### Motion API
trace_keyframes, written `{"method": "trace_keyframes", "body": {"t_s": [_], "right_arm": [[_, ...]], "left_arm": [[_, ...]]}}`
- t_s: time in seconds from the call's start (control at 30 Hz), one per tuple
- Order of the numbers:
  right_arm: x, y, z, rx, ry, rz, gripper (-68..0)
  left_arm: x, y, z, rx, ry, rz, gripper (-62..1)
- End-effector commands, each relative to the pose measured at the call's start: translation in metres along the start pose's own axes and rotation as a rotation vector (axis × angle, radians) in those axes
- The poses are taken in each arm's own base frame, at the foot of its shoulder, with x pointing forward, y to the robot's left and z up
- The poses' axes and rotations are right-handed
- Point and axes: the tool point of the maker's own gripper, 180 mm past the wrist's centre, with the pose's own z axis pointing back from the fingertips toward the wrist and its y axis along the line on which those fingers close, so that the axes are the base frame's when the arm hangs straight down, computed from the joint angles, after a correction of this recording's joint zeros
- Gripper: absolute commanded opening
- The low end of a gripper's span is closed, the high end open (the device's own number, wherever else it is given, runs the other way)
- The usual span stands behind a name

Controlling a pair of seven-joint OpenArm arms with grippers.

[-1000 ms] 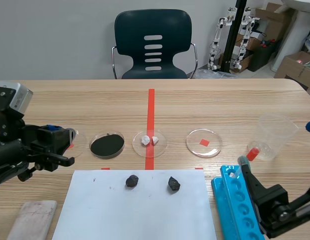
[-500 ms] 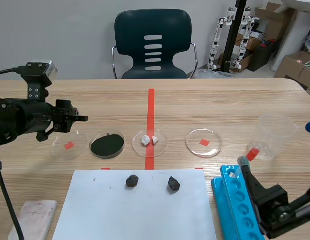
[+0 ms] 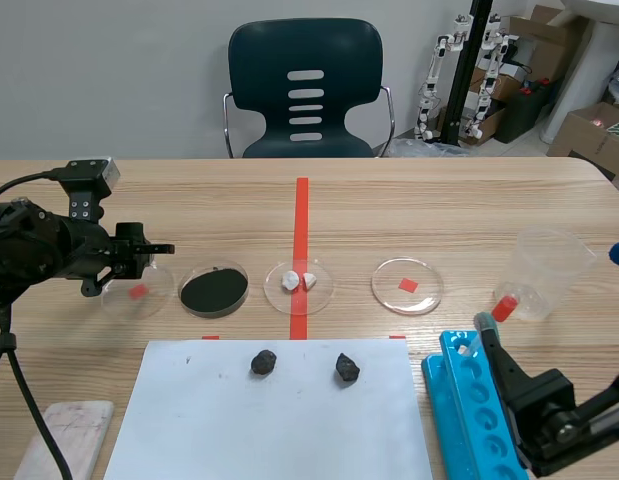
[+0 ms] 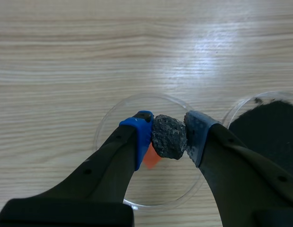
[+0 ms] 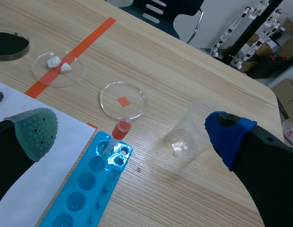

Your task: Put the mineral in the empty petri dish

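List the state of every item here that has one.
left gripper, shut on the rock
right gripper, open
left dish, empty
rock, held over the left dish
second dish, filled with black powder
third dish, holds two white pieces
right dish, empty
cup, upright

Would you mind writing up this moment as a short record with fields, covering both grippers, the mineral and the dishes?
Left gripper: shut on a dark mineral, over the empty petri dish
Mineral touching dish: cannot tell
Right gripper: open, holding nothing, above the blue tube rack
Other dishes: black powder dish; dish with white pieces; second empty dish
On the white paper: two dark minerals
Task state: mineral not yet released
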Motion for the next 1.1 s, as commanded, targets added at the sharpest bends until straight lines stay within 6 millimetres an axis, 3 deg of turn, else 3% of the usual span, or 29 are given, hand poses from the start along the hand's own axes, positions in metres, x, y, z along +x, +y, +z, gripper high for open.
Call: {"method": "trace_keyframes", "body": {"t_s": [0.0, 0.23, 0.9, 1.07], "right_arm": [[0.010, -0.003, -0.001, -0.009, -0.035, 0.000, 0.4], [0.010, -0.003, -0.001, -0.009, -0.035, 0.000, 0.4], [0.000, -0.003, -0.001, -0.009, 0.022, -0.001, 0.4], [0.000, -0.003, -0.001, -0.009, 0.022, -0.001, 0.4]], "left_arm": [[0.014, 0.003, 0.001, 0.006, -0.036, -0.003, -46.8], [-0.004, 0.010, -0.003, 0.024, 0.012, -0.005, -46.8], [-0.009, 0.010, -0.003, 0.026, 0.040, -0.009, -46.1], [-0.010, 0.010, -0.003, 0.026, 0.042, -0.009, -38.3]]}}
